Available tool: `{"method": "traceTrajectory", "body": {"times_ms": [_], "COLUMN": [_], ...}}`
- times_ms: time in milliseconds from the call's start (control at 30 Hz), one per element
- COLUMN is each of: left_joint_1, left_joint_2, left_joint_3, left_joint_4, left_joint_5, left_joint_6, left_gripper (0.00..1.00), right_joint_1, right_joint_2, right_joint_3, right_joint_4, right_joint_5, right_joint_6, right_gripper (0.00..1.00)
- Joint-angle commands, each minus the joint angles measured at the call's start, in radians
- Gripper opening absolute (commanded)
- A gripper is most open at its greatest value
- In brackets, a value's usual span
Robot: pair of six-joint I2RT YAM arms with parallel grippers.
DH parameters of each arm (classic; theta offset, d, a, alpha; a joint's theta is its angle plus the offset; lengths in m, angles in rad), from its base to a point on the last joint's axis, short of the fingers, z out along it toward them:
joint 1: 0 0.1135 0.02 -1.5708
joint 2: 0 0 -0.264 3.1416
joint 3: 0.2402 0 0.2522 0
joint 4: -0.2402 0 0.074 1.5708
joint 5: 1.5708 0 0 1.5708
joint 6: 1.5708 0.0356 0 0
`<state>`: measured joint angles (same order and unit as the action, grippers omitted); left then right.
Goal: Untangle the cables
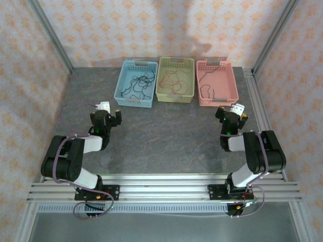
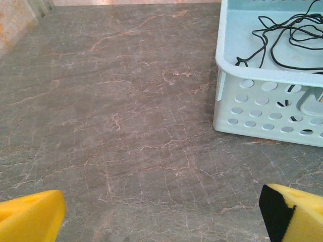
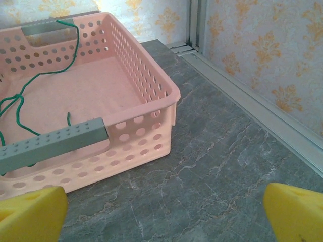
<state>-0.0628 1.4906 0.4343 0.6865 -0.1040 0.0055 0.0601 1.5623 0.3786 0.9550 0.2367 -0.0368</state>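
The cables are seen sorted by colour along the far edge of the table (image 1: 166, 136): the black cables (image 1: 137, 83) lie in the blue basket (image 1: 133, 104), the red cables (image 1: 174, 80) in the yellow-green basket (image 1: 175, 99) in the middle, and a green cable (image 3: 21, 99) in the pink basket (image 1: 218, 103) toward the far right corner. No knot is left on the bare table, so the work is judged to be at its end, with only a clean pull-back remaining. That pull-back would best be made upward and toward the near edge, so that no basket rim is nudged and no loose strand is hooked. The left gripper (image 1: 108, 113) is placed just in front of the blue basket, its yellow fingers (image 2: 30, 217) spread wide, with nothing held or touched. The right gripper (image 1: 233, 112) is placed just in front of the pink basket, its fingers (image 3: 30, 214) likewise spread wide and empty.
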Motion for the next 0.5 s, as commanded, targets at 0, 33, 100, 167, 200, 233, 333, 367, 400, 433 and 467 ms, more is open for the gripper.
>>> {"method": "traceTrajectory", "body": {"times_ms": [0, 33, 100, 167, 200, 233, 333, 367, 400, 433, 467], "left_joint_1": [0.009, 0.008, 0.008, 0.009, 0.009, 0.009, 0.009, 0.009, 0.009, 0.009, 0.008], "left_joint_2": [0.002, 0.003, 0.003, 0.002, 0.003, 0.003, 0.004, 0.002, 0.002, 0.002, 0.003], "left_joint_3": [0.002, 0.002, 0.001, 0.001, 0.001, 0.001, 0.002, 0.001, 0.002, 0.001, 0.001], "left_joint_4": [0.037, 0.037, 0.036, 0.036, 0.037, 0.036, 0.037, 0.038, 0.037, 0.037, 0.037], "left_joint_5": [0.007, 0.008, 0.007, 0.008, 0.007, 0.007, 0.008, 0.008, 0.007, 0.007, 0.007], "left_joint_6": [0.016, 0.015, 0.014, 0.015, 0.015, 0.014, 0.015, 0.015, 0.015, 0.016, 0.014], "left_gripper": [1.0, 1.0, 1.0, 1.0, 1.0, 1.0, 1.0, 1.0, 1.0, 1.0, 1.0], "right_joint_1": [0.0, -0.001, 0.0, 0.0, -0.001, -0.001, 0.0, -0.002, 0.0, 0.0, 0.0], "right_joint_2": [-0.008, -0.006, -0.006, -0.007, -0.008, -0.008, -0.008, -0.008, -0.008, -0.007, -0.008], "right_joint_3": [-0.006, -0.004, -0.004, -0.004, -0.004, -0.004, -0.004, -0.004, -0.003, -0.003, -0.003], "right_joint_4": [-0.024, -0.025, -0.026, -0.025, -0.024, -0.026, -0.025, -0.026, -0.027, -0.029, -0.029], "right_joint_5": [-0.036, -0.039, -0.041, -0.04, -0.043, -0.042, -0.046, -0.054, -0.064, -0.069, -0.073], "right_joint_6": [0.008, 0.006, 0.006, 0.006, 0.006, 0.005, 0.003, 0.002, -0.002, -0.005, -0.006], "right_gripper": [0.99, 1.0, 0.99, 0.99, 0.99, 0.99, 0.99, 0.99, 0.99, 0.99, 0.99]}}
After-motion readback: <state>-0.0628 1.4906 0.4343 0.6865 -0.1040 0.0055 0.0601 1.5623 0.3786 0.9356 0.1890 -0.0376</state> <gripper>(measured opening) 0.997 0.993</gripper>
